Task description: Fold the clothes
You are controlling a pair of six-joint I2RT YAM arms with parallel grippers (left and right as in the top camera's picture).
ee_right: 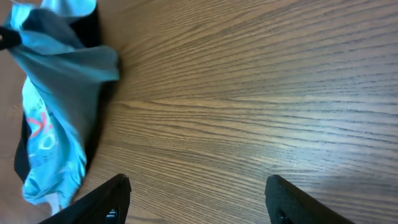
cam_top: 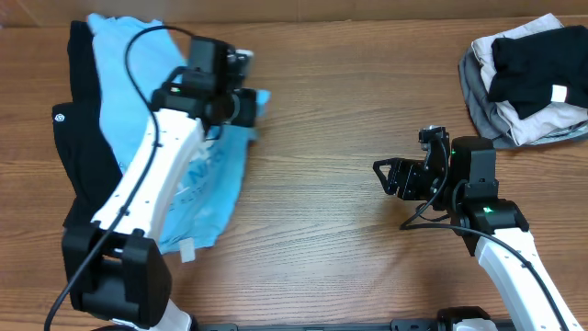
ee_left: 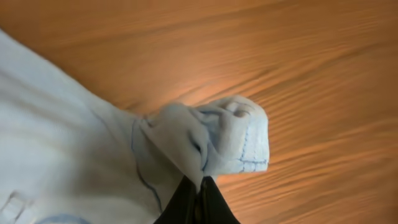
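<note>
the t-shirt [cam_top: 216,179] lies on the table [cam_top: 349,92] at the left of the overhead frame, overlapping the right side of the long garment [cam_top: 83,138] along the left edge. the left gripper [cam_top: 248,101] is at the t-shirt's upper right edge. the right gripper [cam_top: 390,175] is right of centre, well apart. a pile of clothes [cam_top: 528,78] lies in the upper right corner.

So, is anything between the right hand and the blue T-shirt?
Nothing visible. Only bare table lies between the right hand and the blue T-shirt. The left hand is shut on a bunched bit of the shirt's edge.
</note>
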